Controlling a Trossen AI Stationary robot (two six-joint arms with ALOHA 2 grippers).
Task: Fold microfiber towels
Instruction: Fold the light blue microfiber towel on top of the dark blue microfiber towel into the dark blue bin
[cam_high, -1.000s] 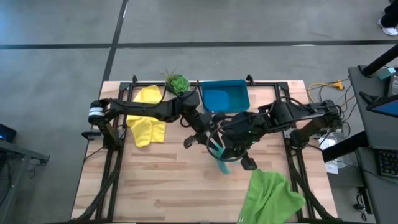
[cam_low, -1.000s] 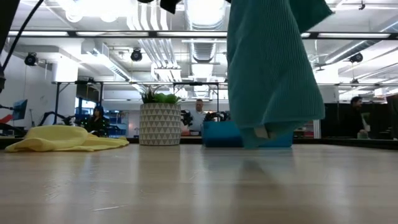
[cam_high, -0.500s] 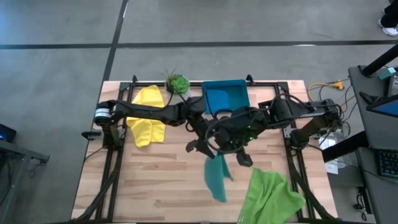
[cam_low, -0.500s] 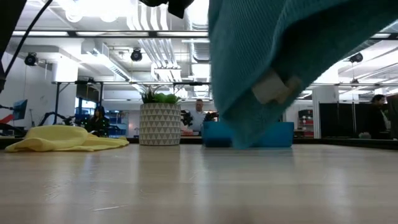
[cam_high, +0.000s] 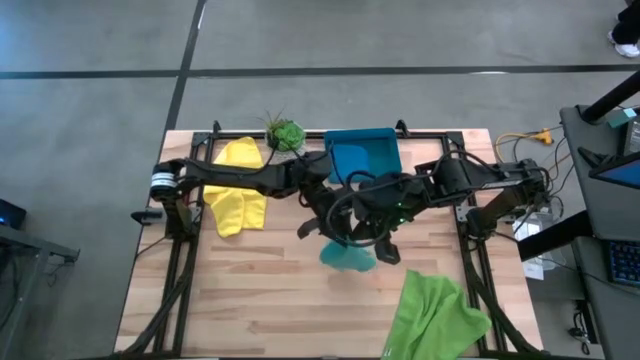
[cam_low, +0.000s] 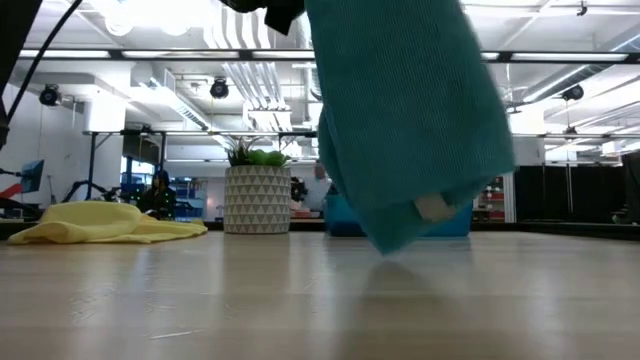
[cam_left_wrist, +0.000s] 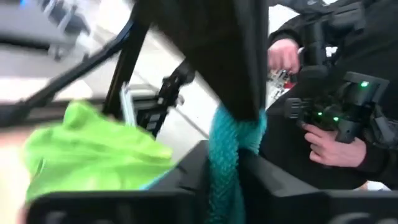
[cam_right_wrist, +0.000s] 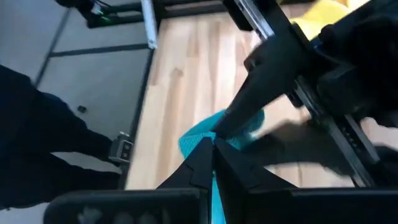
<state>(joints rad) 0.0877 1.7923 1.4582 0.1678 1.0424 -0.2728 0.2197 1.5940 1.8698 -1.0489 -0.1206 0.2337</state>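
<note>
A teal towel (cam_high: 347, 256) hangs bunched over the table's middle, with both grippers shut on its top. My left gripper (cam_high: 333, 228) comes in from the table's left and my right gripper (cam_high: 366, 236) from the right, and they meet above the cloth. In the low view the teal towel (cam_low: 405, 110) hangs as a wide curtain with a white tag (cam_low: 432, 207) near its low end. I cannot tell whether that end touches the table. A yellow towel (cam_high: 238, 186) lies crumpled at the far left. A light green towel (cam_high: 436, 314) lies at the near right, over the table's edge. My left gripper has a gathered strip of the teal towel's top (cam_left_wrist: 226, 163) between its two fingers, several layers thick. The fingers lie about level, coming from the table's left. The cloth hangs slack below them. My right gripper pinches a bunched part of the towel's top (cam_right_wrist: 199, 138) at its fingertips, slanting down from the table's right. The rest of the cloth drops below the fingers, slack.
A teal-blue plastic tray (cam_high: 362, 154) stands at the far middle, just behind the grippers. A potted plant (cam_high: 285, 132) stands to the tray's left. Bare wood lies in front of the hanging towel and at the near left. People show in the room beyond the table.
The teal towel's free end swung out toward the table's near edge and stretched into a long strip. It has now dropped back and hangs bunched under the two grippers. Both grippers have stayed over the table's middle.
</note>
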